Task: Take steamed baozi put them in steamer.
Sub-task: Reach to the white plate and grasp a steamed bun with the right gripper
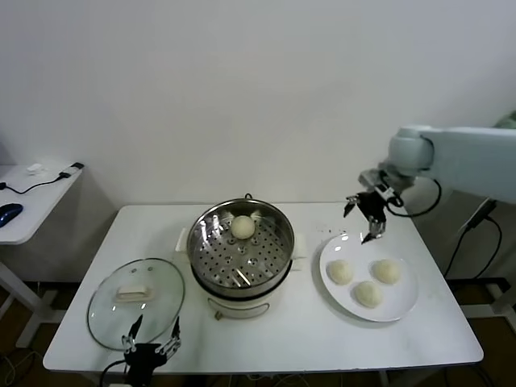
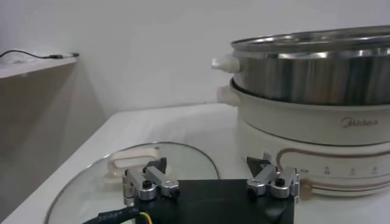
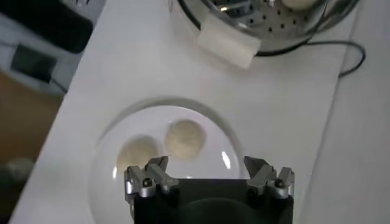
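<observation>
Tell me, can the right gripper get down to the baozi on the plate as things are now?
Probably yes. The right gripper hangs open above the plate's far rim, with nothing between it and the three baozi lying uncovered there. The left gripper sits far off by the glass lid.

Shiny perforated metal steamer (image 1: 240, 246), clear glass lid (image 1: 135, 302), smooth matt baozi (image 1: 243, 226).

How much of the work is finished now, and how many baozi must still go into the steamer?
Done: one baozi lies on the steamer tray. In hand: nothing; the right gripper hangs open and empty above the plate. Left: three baozi on that plate. The left gripper waits open near the glass lid.
</observation>
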Motion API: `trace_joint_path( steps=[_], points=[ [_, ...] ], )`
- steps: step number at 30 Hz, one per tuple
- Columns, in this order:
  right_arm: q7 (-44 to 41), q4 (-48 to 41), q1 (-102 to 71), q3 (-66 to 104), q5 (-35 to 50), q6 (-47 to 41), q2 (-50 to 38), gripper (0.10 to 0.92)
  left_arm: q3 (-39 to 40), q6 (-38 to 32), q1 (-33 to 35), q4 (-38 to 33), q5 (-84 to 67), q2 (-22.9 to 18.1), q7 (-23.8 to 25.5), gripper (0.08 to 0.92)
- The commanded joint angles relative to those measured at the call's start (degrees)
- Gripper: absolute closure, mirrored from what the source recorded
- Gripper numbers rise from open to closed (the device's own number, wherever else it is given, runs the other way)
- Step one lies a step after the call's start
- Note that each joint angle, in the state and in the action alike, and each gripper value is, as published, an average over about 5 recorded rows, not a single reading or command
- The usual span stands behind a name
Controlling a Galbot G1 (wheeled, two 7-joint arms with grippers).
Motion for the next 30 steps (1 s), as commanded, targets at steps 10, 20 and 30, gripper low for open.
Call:
trace_joint_path(
  steps=[10,20,30],
  points=[
    [5.7,-9.4,-26.0,17.5,-5.7,-11.9,-0.4,0.203,0.0,-0.1,1.5,-0.3,0.5,-0.3,0.0,0.177],
    [6.5,-13.1,-30.0,21.2,-6.8,-11.8,2.4,0.203,-0.1,-0.2,1.6,-0.1,0.4,-0.3,-0.1,0.177],
    [5.1,-13.0,-29.0,20.9,-6.8,-11.5,3.4,0.276,0.2,0.0,1.5,-0.4,0.4,-0.3,-0.1,0.177]
  ],
)
